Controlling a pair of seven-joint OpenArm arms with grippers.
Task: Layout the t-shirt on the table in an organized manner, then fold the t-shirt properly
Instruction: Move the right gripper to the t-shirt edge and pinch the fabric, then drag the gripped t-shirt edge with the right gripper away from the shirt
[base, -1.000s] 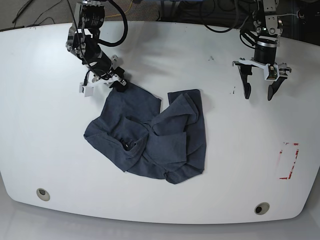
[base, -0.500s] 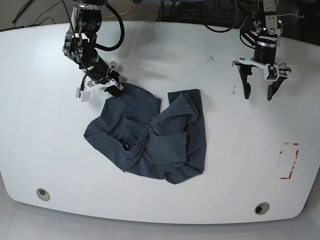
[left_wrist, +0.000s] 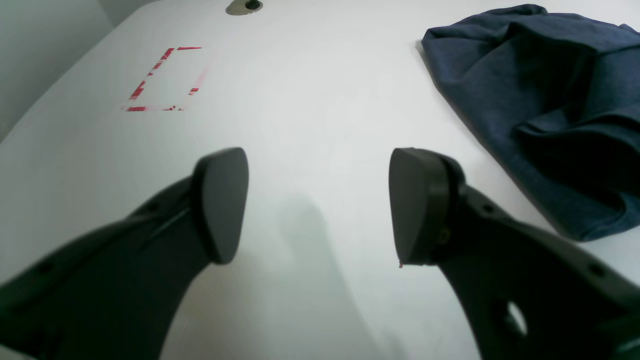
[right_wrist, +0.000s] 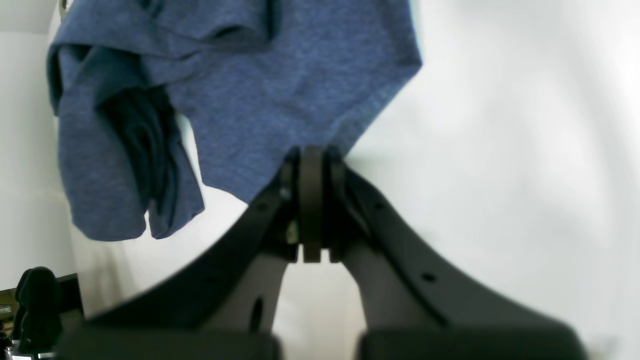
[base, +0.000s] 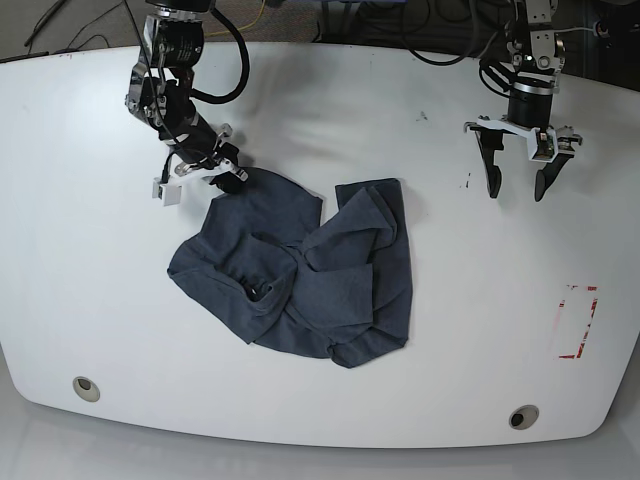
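The right gripper (base: 232, 176) has its jaws pinching the crumpled t-shirt's (base: 300, 270) corner. The left gripper (base: 517, 190) hangs with jaws spread over bare counter (base: 100, 250), with the red tape outline (base: 578, 321) near.

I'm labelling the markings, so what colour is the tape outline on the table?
Red: a broken rectangle outline on the white table, clearest in the left wrist view.
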